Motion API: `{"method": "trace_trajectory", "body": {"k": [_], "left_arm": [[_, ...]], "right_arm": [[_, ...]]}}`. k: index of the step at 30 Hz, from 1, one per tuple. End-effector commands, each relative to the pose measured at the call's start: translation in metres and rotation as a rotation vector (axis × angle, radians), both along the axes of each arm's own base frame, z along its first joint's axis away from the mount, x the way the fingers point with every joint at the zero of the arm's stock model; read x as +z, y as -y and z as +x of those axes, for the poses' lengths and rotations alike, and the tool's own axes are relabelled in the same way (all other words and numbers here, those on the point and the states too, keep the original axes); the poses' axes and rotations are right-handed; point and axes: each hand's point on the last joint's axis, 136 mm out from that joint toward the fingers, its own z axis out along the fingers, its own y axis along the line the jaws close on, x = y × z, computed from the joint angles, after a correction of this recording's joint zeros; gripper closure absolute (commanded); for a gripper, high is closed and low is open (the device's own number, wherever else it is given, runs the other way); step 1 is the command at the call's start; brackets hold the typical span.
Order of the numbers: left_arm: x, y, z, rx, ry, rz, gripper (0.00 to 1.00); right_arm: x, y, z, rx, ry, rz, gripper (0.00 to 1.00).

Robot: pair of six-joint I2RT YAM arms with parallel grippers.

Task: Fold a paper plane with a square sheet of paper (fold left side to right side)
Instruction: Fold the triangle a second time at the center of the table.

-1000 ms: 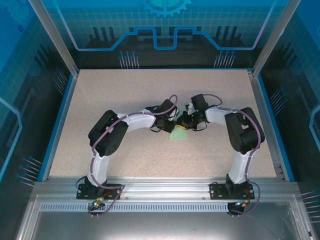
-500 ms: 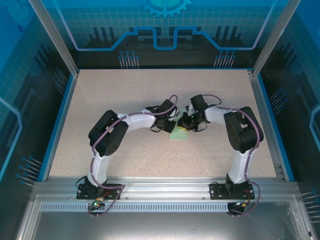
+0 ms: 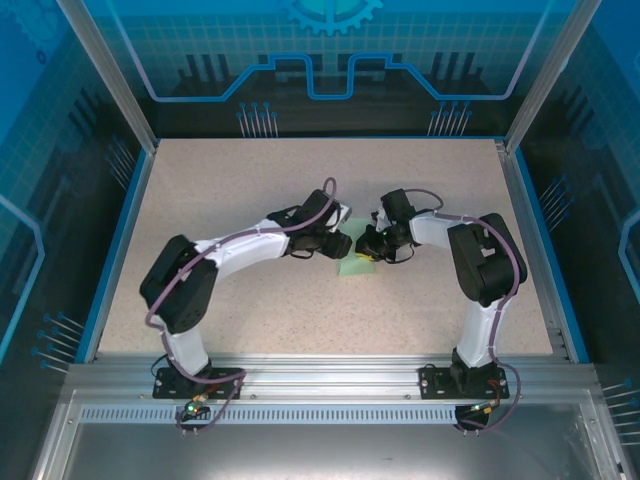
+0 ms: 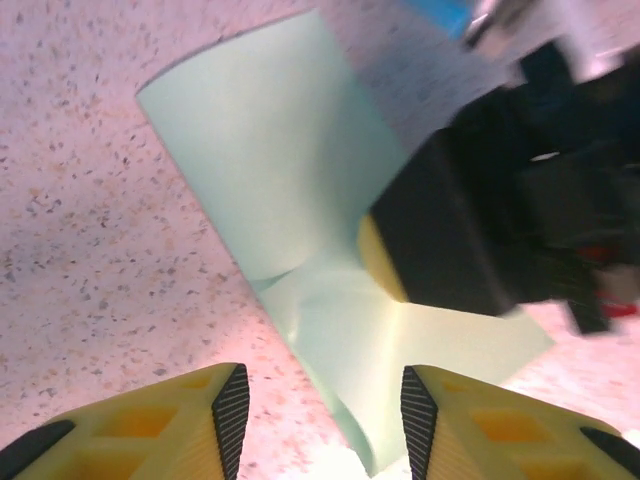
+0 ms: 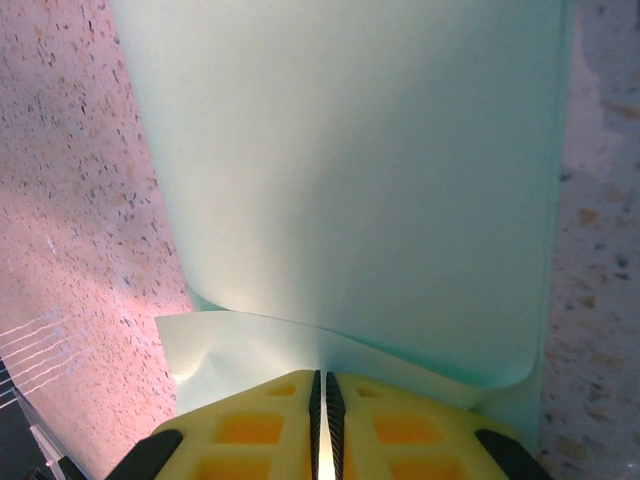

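The square sheet of paper [image 3: 357,266] lies mid-table, pale mint green and bent over on itself in a loose curl [image 5: 350,180]. My right gripper [image 5: 327,385] is shut on the sheet's near edge, its yellow fingers pressed together with the paper between them. Seen from the left wrist, the right gripper [image 4: 375,255] pins the sheet [image 4: 300,200] from the right. My left gripper [image 4: 325,400] stands open raised well above the paper's lower corner. From above, the left gripper [image 3: 343,244] sits at the sheet's left side, facing the right gripper [image 3: 368,250].
The speckled beige tabletop [image 3: 250,190] is bounded by a blue rim and transparent walls [image 3: 120,200]. The two arms meet at the centre, the left elbow [image 3: 175,285] out toward the left edge.
My left gripper has opened and let go of the paper, and the left arm's elbow has swung out to the left. The right gripper has stayed shut on the sheet.
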Motion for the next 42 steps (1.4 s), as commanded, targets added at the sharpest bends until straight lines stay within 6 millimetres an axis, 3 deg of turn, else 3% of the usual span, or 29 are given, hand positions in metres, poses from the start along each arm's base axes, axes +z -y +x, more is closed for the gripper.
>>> {"method": "trace_trajectory", "body": {"k": [1, 4, 16, 24, 42], "left_arm": [[-0.001, 0.015, -0.029, -0.055, -0.109, -0.158, 0.52], [-0.005, 0.026, -0.040, -0.079, -0.164, -0.241, 0.53], [-0.032, 0.054, -0.043, -0.119, -0.257, -0.291, 0.57], [-0.062, 0.043, -0.042, -0.071, -0.277, -0.214, 0.58], [-0.090, 0.027, -0.059, -0.027, -0.332, -0.181, 0.59]], "right_arm": [[-0.031, 0.013, -0.020, -0.006, -0.091, -0.082, 0.86], [-0.031, 0.013, -0.020, -0.006, -0.090, -0.078, 0.86], [-0.029, 0.012, -0.021, -0.002, -0.090, -0.082, 0.86], [-0.029, 0.013, -0.021, 0.001, -0.090, -0.088, 0.86], [-0.029, 0.014, -0.019, 0.013, -0.088, -0.099, 0.85]]}}
